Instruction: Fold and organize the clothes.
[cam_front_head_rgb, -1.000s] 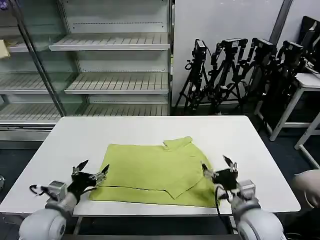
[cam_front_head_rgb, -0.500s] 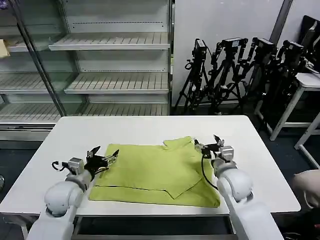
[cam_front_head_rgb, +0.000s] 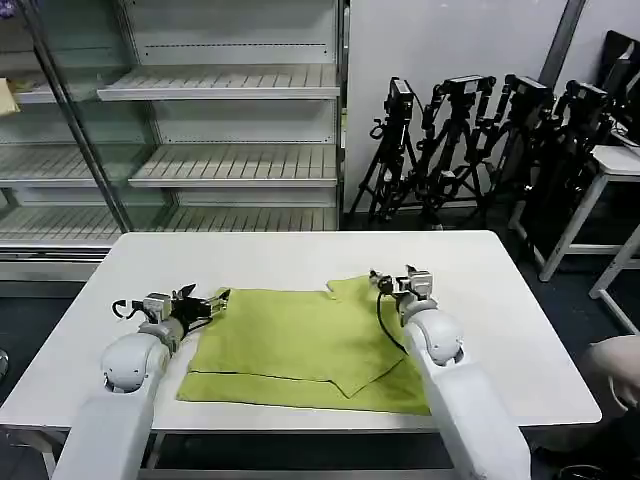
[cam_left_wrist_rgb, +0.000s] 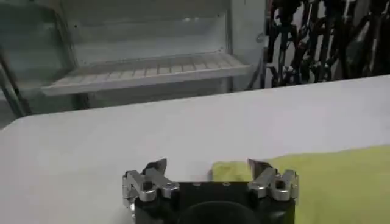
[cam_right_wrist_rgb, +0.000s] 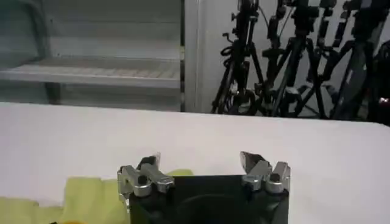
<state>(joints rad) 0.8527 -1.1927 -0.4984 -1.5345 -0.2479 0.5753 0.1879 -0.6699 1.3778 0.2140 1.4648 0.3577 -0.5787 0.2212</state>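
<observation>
Both pairs of jaws are standing spread and empty. The left gripper (cam_front_head_rgb: 208, 300) and right gripper (cam_front_head_rgb: 396, 281) are advancing from the near table edge to the far corners of the lime yellow-green soft T-shirt (cam_front_head_rgb: 300, 340), which is lying half-folded on the white table (cam_front_head_rgb: 280, 258), presumably preparing the next fold.

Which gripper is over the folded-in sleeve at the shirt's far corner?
The right gripper. It hangs open above the sleeve poking out at the shirt's far right corner, while the left gripper, also open, sits at the plain far left corner.
</observation>
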